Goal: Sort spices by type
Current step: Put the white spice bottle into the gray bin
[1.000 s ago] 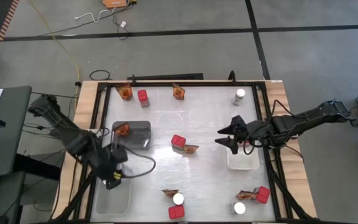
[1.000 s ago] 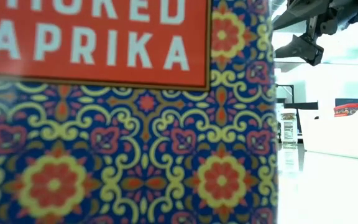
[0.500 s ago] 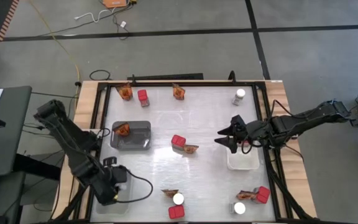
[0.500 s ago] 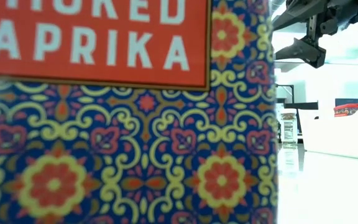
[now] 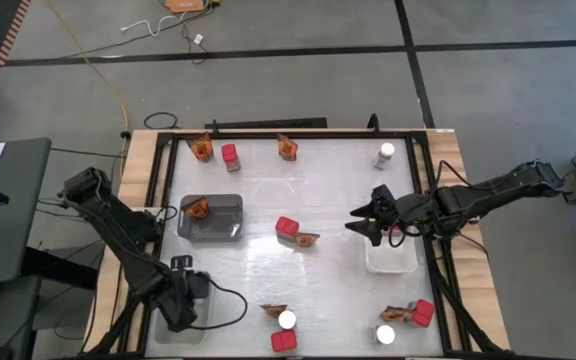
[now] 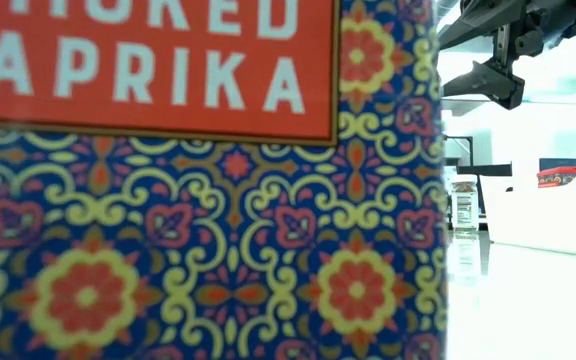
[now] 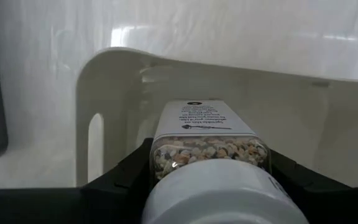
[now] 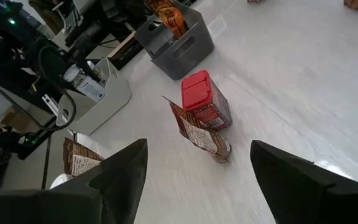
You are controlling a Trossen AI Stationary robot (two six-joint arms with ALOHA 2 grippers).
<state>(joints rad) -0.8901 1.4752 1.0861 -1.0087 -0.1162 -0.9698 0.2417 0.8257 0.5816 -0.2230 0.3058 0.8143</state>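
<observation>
The spices lie scattered: red boxes (image 5: pixel 230 155) (image 5: pixel 287 228), white-lidded jars (image 5: pixel 385 153) (image 5: pixel 286 320), and orange-brown packets (image 5: pixel 288 147) (image 5: pixel 306 240). One packet (image 5: pixel 196 208) sits in the grey tray (image 5: pixel 223 228). My left gripper (image 5: pixel 183 302) is at the near left, over the white tray (image 7: pixel 104 93), and is shut on a jar (image 7: pixel 210 140) of mixed spice. My right gripper (image 5: pixel 358 218) hovers open at the right, above the table beside the other white tray (image 5: pixel 390 258). It faces a red box (image 8: pixel 201 93) and a packet (image 8: pixel 201 134). My left gripper pinches the jar's glass body (image 7: pixel 160 155) just under its white lid (image 7: pixel 225 196), one finger (image 7: pixel 126 180) on each side. The fingers point steeply down from above, along the jar. The jar stands lid up, its bottom over the tray's inside.
A red box (image 5: pixel 284 341) stands at the near edge and fills most of the low view (image 6: pixel 198 200). More spices cluster near right: a jar (image 5: pixel 386 333), a packet (image 5: pixel 396 313) and a red box (image 5: pixel 423 312). A dark frame (image 5: pixel 268 125) borders the table.
My left gripper has gone toward the table's near edge and down, from beside the grey tray to over the white tray, carrying the jar and turning as it went. My right gripper has stayed in place.
</observation>
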